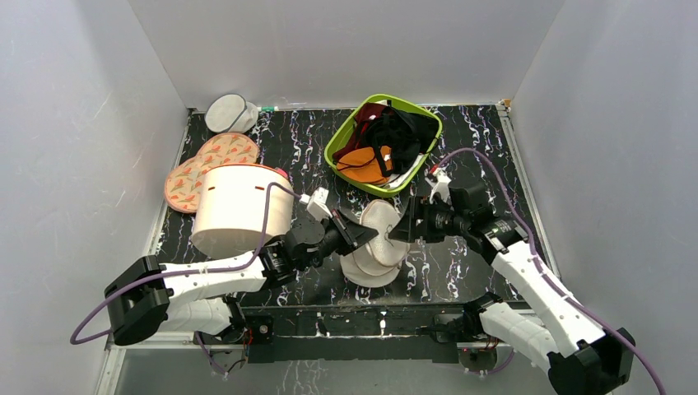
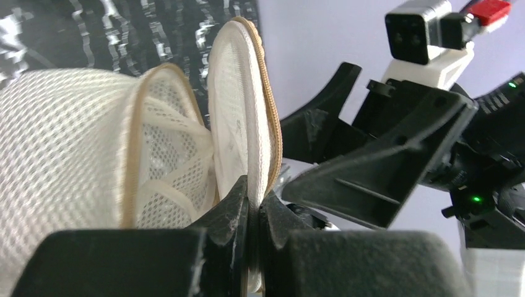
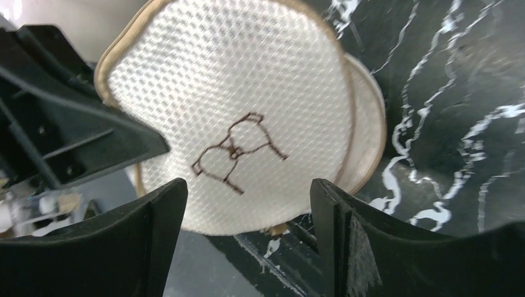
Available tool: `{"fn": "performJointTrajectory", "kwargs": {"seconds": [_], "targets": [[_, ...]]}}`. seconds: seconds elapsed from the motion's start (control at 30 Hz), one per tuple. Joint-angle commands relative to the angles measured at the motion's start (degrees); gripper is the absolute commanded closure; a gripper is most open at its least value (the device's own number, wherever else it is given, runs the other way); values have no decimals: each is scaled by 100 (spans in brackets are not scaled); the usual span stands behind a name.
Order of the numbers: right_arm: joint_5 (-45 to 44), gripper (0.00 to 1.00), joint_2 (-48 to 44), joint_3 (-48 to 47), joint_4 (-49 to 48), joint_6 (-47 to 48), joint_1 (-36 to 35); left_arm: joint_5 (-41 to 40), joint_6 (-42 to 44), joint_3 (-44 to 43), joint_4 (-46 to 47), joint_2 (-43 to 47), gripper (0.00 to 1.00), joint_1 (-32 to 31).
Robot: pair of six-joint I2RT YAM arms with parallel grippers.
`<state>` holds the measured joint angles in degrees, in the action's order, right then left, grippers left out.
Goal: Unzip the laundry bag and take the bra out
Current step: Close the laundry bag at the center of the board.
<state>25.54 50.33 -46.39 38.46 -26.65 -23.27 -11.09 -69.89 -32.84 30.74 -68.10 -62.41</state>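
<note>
The laundry bag [image 1: 377,247] is a small off-white mesh pouch with a tan zip rim, held open above the dark mat between my arms. My left gripper [image 1: 360,234] is shut on its raised round flap [image 2: 238,117]; the bag's body [image 2: 62,142] gapes beside it and shows only mesh inside. My right gripper [image 1: 402,222] is open just right of the flap. In the right wrist view the flap [image 3: 235,105], with a brown stitched figure, fills the space ahead of the open right gripper [image 3: 247,198], untouched. The orange bra [image 1: 365,163] lies in the green basket.
The green basket [image 1: 411,104] at the back also holds a black garment [image 1: 397,136] and dark red cloth [image 1: 370,111]. A large cream cylinder with a red rim [image 1: 243,210] lies at the left. Patterned flat pads [image 1: 206,164] and a greyer mesh pouch [image 1: 226,113] sit at the back left.
</note>
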Motion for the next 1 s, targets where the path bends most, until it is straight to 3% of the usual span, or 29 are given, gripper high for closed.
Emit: {"fn": "performJointTrajectory", "kwargs": {"seconds": [0.0,0.17,0.27,0.4,0.57,0.73,0.8,0.9,0.97], "targets": [[1125,32,12,499,-1459,-485,-43,-507,-448,263,-532,5,100,20],[1082,45,378,938,-2238,-738,-190,-736,-559,358,-920,-16,100,12],[1034,48,747,1077,-2759,-875,-358,-813,-641,397,-1098,-41,100,19],[873,54,1272,1151,-3318,-985,-547,-962,-686,540,-1118,128,92,18],[805,62,1800,1126,-3850,-1095,-678,-887,-327,527,-1251,443,62,17],[591,63,2287,896,-3891,-959,-1088,-667,354,345,-1351,929,34,17],[549,63,2361,859,-3940,-983,-1176,-669,460,271,-1571,1199,26,16],[492,62,2426,830,-4016,-1001,-1246,-887,532,96,-2252,1601,3,18],[470,60,2493,837,-4066,-972,-1277,-1063,785,-74,-2689,1831,2,19]]}}
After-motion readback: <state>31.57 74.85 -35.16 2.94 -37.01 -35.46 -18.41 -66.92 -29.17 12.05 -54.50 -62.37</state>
